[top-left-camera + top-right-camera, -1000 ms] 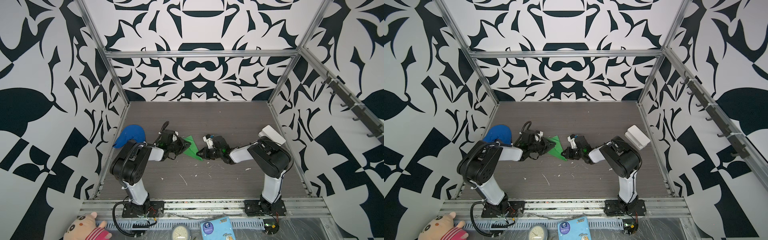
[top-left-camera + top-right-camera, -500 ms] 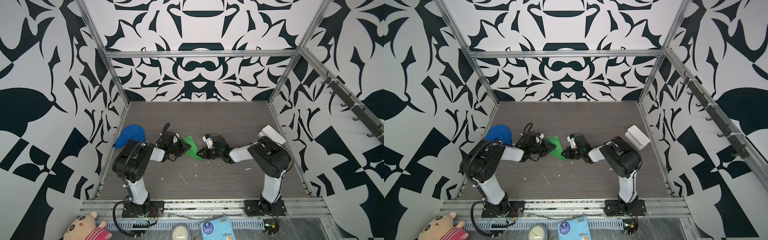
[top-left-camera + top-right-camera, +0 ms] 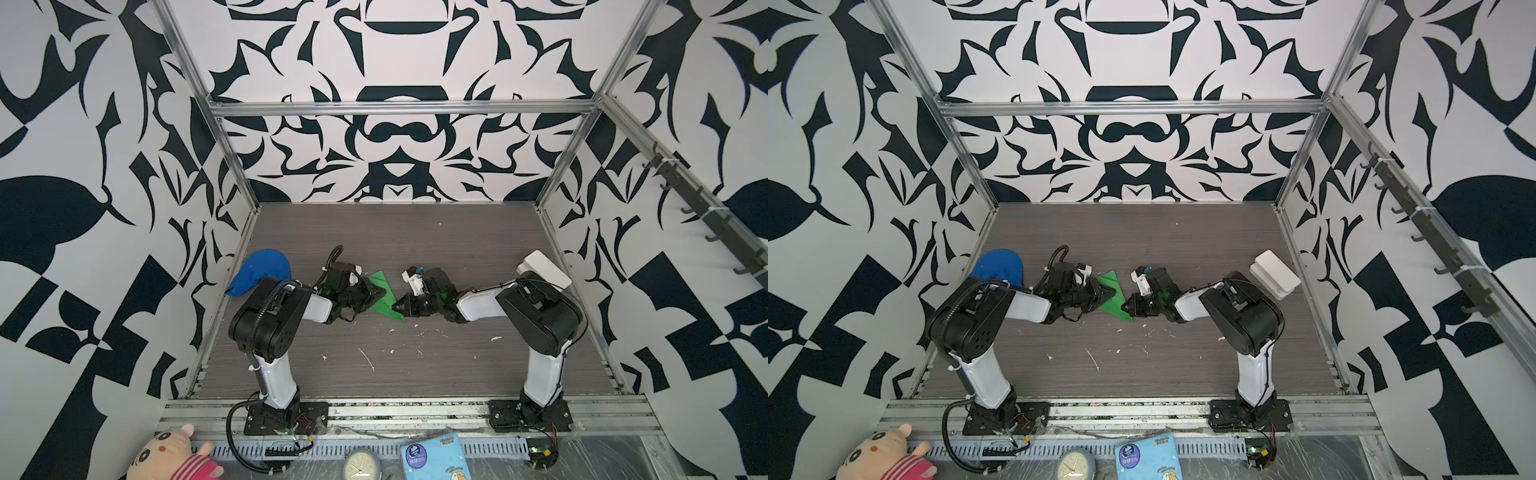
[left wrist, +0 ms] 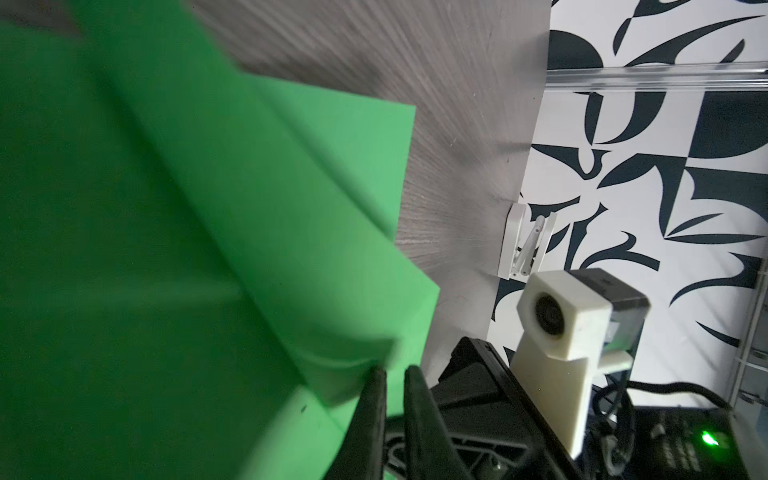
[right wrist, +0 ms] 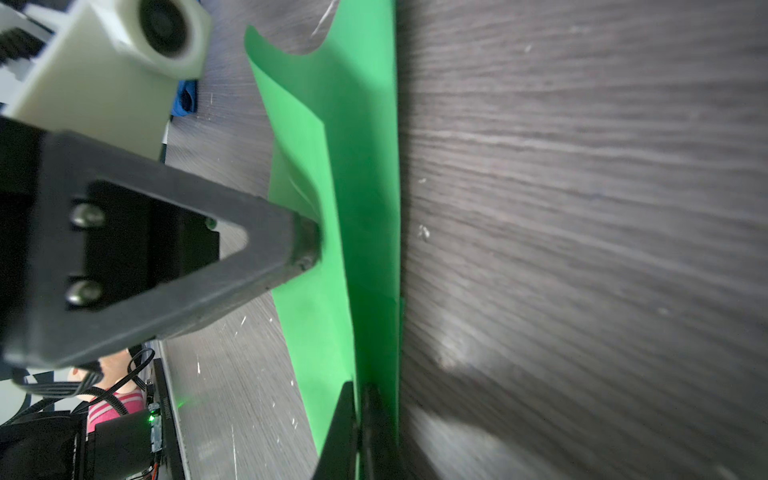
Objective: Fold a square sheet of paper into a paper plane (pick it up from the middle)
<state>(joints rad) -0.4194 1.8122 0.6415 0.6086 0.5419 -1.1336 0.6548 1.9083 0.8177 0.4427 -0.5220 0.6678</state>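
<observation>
While both arms reach in low from either side, the paper plane [image 3: 385,306] [image 3: 1113,305] lies near the middle of the table [image 3: 415,241], a creased green wedge between the two pincers. In both top views its long axis runs from 11 o'clock to 5 o'clock. The broad end sits at 11 o'clock and the narrow tip points to 5 o'clock.

From the right wrist view, one layer of the paper plane [image 5: 365,199] runs along the tabletop, while a flap bows away from it toward the other arm.

At the 5 o'clock tip, the right gripper [image 3: 397,306] comes in from 3 o'clock. Its own camera shows its jaws clenched, with the right gripper [image 5: 360,390] pinching the green edge between its fingers.

Coming from 9 o'clock, the left gripper [image 3: 381,292] meets the plane about halfway along its length. Seen from the right wrist, the tip of the left gripper [image 5: 309,241] touches the bowed flap. In its own view the left gripper [image 4: 395,374] has its jaws drawn to a narrow slit with green paper in the gap. I cannot tell whether the pads actually nip the sheet.

A blue cap [image 3: 259,272] rests well apart at 10 o'clock of the plane.
</observation>
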